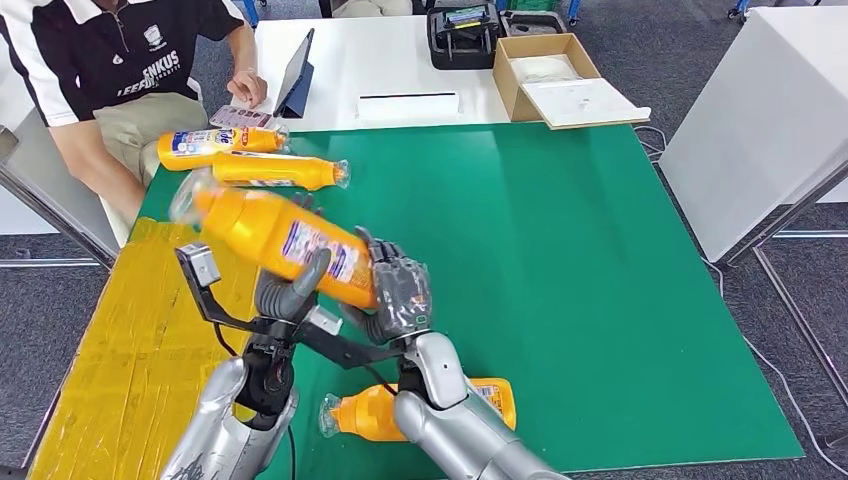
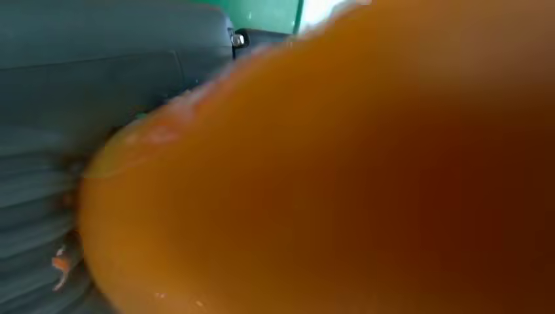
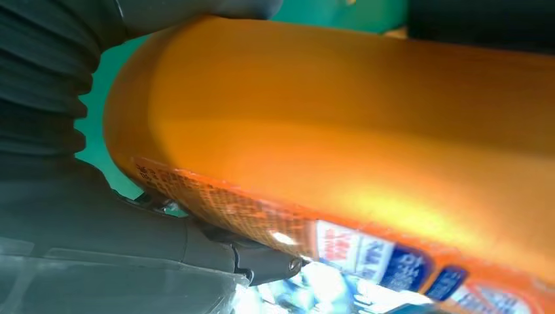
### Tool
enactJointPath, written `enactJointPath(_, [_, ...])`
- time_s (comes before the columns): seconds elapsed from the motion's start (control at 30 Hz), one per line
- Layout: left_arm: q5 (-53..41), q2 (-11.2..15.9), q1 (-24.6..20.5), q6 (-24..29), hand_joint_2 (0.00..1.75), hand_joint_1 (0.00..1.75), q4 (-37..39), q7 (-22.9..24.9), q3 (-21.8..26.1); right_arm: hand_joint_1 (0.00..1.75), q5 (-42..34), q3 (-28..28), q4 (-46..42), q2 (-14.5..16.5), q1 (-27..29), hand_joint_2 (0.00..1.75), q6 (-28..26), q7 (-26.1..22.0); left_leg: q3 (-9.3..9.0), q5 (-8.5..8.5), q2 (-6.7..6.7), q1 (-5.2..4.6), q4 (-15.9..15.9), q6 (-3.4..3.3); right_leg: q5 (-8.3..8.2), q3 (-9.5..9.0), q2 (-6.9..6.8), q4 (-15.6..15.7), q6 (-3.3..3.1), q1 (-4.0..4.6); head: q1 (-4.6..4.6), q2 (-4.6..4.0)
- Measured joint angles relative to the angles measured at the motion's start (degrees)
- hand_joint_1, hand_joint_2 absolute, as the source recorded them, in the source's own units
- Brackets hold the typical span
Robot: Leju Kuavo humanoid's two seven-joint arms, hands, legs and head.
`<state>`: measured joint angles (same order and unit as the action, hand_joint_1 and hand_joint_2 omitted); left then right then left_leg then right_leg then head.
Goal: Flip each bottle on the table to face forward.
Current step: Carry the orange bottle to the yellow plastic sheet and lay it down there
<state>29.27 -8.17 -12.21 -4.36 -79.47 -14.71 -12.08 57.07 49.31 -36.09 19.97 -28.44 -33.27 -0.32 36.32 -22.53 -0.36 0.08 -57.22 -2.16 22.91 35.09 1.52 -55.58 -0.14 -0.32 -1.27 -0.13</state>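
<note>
Nearest, one orange bottle (image 1: 440, 408) lies on the green bench (image 1: 600, 300) under the right arm. Above it, the left robot hand (image 1: 290, 290) and right robot hand (image 1: 400, 295) both grip a raised orange bottle (image 1: 280, 240). Farther off, two more bottles (image 1: 250, 155) lie beside a seated person (image 1: 120, 60).

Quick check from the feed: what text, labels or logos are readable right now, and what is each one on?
"ENKUS": part of white lettering on the person's shirt; the start is cut off and the smaller line below is unreadable.
Held bottle label: blue and white print, blurred in the head and right wrist views.
Two far bottles: labels too small to read.
Near bottle label: unreadable.
Shirt crest: too small.
</note>
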Motion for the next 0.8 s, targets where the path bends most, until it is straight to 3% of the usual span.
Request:
enactJointPath(0.17, [0.0,0.6,1.5,-0.3,1.75,0.00,0.3,-1.1,1.0,1.75,4.3,1.5,0.4,-0.2,0.6,1.75,1.4,0.0,0.01,-0.01,0.05,0.01,0.0,0.01,0.00,0.03,0.07,0.0,0.00,0.01,0.00,0.00])
enactJointPath(0.4, [-1.4,0.7,4.9,-0.5,1.75,0.01,0.5,-2.6,2.9,1.75,1.5,1.4,-0.5,-2.6,1.9,1.75,7.9,-9.5,0.01,-0.02,0.10,-0.01,0.0,0.02,0.00,0.10,0.14,0.0,0.00,0.00,0.00,0.00])
enactJointPath(0.63, [-3.2,0.6,6.8,-0.1,1.75,0.05,0.7,-4.1,3.5,1.75,1.4,0.9,-6.1,-5.4,4.1,1.75,13.8,-11.0,0.02,-0.04,0.11,-0.02,0.0,0.01,0.00,0.11,0.15,0.0,0.00,-0.01,0.00,0.00])
enactJointPath(0.77, [-3.5,0.3,7.0,0.1,1.75,1.71,0.7,-4.3,3.5,1.75,1.7,0.9,-8.0,-6.3,4.8,1.75,14.2,-10.9,0.02,-0.04,0.11,-0.01,0.0,0.01,0.00,0.11,0.16,0.0,0.00,0.00,0.01,0.00])
enactJointPath(0.8, [-3.5,0.2,7.0,0.2,1.75,1.75,0.7,-4.3,3.5,1.75,1.7,0.9,-8.3,-6.5,4.9,1.75,14.2,-10.9,0.02,-0.04,0.12,-0.01,0.0,0.01,0.00,0.11,0.17,0.0,0.00,0.00,0.00,0.00])
